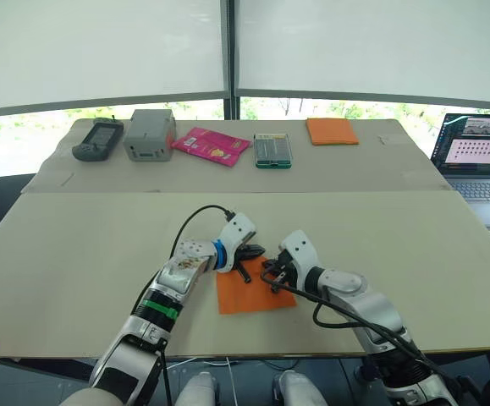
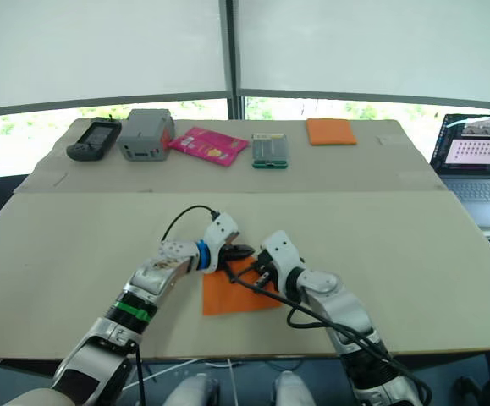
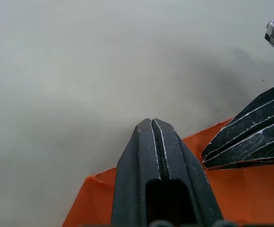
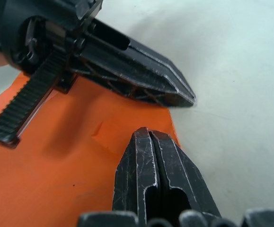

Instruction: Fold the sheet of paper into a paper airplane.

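One sheet of paper [image 1: 253, 292] lies flat on the table [image 1: 75, 254], close to the table's near edge and about midway along it, a bright-orange near-square with one small crease mark near its far corner. Both grippers sit over the far edge of that sheet, tips near each other. The left gripper [image 3: 152, 124] has its two black fingers pressed together with nothing between them, its tip above the sheet's far edge. The right gripper [image 4: 148, 134] is likewise clamped closed on nothing, tip at the sheet's far corner; whether either tip actually touches the paper is hard to tell. Along the table's far edge stand five things in a row: one dark handheld device [image 1: 98, 139] at the far left corner, one grey box [image 1: 150, 134], one pink packet [image 1: 211, 145], one green-rimmed case [image 1: 272, 150], and one orange pad [image 1: 331, 130]. One open laptop [image 1: 479, 156] sits beyond the table's right edge.
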Motion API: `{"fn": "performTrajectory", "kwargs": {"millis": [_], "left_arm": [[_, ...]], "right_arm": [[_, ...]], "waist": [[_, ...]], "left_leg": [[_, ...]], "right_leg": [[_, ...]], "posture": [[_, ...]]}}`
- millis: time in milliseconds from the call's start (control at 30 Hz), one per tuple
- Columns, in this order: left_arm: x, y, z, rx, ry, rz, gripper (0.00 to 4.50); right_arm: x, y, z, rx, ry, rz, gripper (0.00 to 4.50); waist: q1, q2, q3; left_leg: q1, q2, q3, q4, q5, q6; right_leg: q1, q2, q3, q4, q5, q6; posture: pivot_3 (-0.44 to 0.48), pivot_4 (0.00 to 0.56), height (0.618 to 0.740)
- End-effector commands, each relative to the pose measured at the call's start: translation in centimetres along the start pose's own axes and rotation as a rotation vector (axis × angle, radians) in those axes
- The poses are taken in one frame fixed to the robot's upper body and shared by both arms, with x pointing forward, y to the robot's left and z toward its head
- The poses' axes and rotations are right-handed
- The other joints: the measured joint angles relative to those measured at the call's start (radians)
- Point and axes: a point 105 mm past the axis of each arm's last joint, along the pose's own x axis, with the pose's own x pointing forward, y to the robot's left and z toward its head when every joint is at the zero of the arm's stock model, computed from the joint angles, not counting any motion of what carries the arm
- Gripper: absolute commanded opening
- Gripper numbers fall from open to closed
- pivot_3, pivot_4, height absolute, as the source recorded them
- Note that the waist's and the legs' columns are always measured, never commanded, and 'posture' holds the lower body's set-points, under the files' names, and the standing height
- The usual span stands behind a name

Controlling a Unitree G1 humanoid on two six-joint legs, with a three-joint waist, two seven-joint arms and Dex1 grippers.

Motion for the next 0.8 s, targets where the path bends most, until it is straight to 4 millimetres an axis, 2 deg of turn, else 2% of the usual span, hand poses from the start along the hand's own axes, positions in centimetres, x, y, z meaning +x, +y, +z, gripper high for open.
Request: {"fn": "performTrajectory", "kwargs": {"millis": [33,133,267,367,467,567,633,767,800], "left_arm": [[-2.4,4.3,-3.2,-0.016,0.129,0.198,0.0],[-4.7,7.1,-4.1,-0.034,0.146,0.311,0.0],[-6.8,8.3,-3.0,-0.133,0.028,0.348,0.0],[-8.7,8.0,0.0,-0.368,-0.221,0.294,0.0],[-10.1,6.9,-0.2,-0.435,-0.23,0.249,0.0],[-11.3,6.1,-1.3,-0.491,-0.193,0.262,0.75],[-11.9,5.3,-1.7,-0.565,-0.194,0.253,1.42],[-11.7,3.4,-2.3,-0.605,-0.157,0.218,2.76],[-11.5,2.8,-2.4,-0.616,-0.147,0.204,2.76]], "right_arm": [[-0.1,-0.6,-2.1,0.025,0.094,-0.038,0.03],[0.0,-0.6,-2.1,0.028,0.097,-0.038,0.03],[0.2,-0.3,-2.2,0.02,0.104,-0.019,0.03],[0.4,-0.1,-2.3,-0.005,0.116,0.0,0.03],[0.5,0.0,-2.3,-0.012,0.12,0.015,0.03],[0.8,0.2,-2.3,-0.021,0.123,0.032,0.0],[1.0,0.4,-2.2,-0.026,0.124,0.042,0.0],[1.2,0.7,-2.1,-0.028,0.123,0.059,0.0],[1.3,0.7,-2.1,-0.028,0.123,0.061,0.0]], "waist": [[-0.004,0.0,0.0],[-0.017,0.0,0.0],[-0.028,0.0,0.0],[-0.028,-0.001,0.0],[-0.029,-0.002,0.001],[-0.03,-0.002,0.001],[-0.031,-0.002,0.001],[-0.03,-0.002,0.001],[-0.03,-0.002,0.001]], "left_leg": [[0.0,0.0,0.0,0.0,0.0,0.0],[0.002,0.003,0.0,0.0,0.0,0.0],[0.003,0.005,0.0,-0.001,0.0,0.0],[0.002,0.006,0.0,-0.001,0.0,0.0],[0.0,0.008,0.001,-0.001,0.0,0.0],[0.001,0.008,0.001,-0.001,0.0,0.0],[0.001,0.009,0.001,-0.001,0.0,-0.001],[0.001,0.009,0.001,-0.001,-0.001,-0.001],[0.001,0.009,0.001,-0.001,-0.001,-0.001]], "right_leg": [[0.0,0.0,0.0,0.0,0.0,0.0],[0.0,0.002,0.0,0.001,0.0,0.0],[0.0,0.004,0.0,0.001,0.0,-0.001],[-0.001,0.004,0.0,0.001,0.0,-0.001],[-0.002,0.003,0.0,0.001,0.0,-0.001],[-0.002,0.004,0.0,0.001,0.0,-0.001],[-0.002,0.004,0.0,0.001,0.0,-0.001],[-0.002,0.005,0.0,0.001,0.0,-0.001],[-0.002,0.005,0.0,0.001,0.0,-0.001]], "posture": [[0.0,0.15,0.74],[0.0,0.15,0.74],[0.0,0.15,0.74],[0.0,0.15,0.74],[0.0,0.15,0.74],[0.0,0.15,0.74],[0.0,0.15,0.74],[0.0,0.15,0.74],[0.0,0.15,0.74]]}}
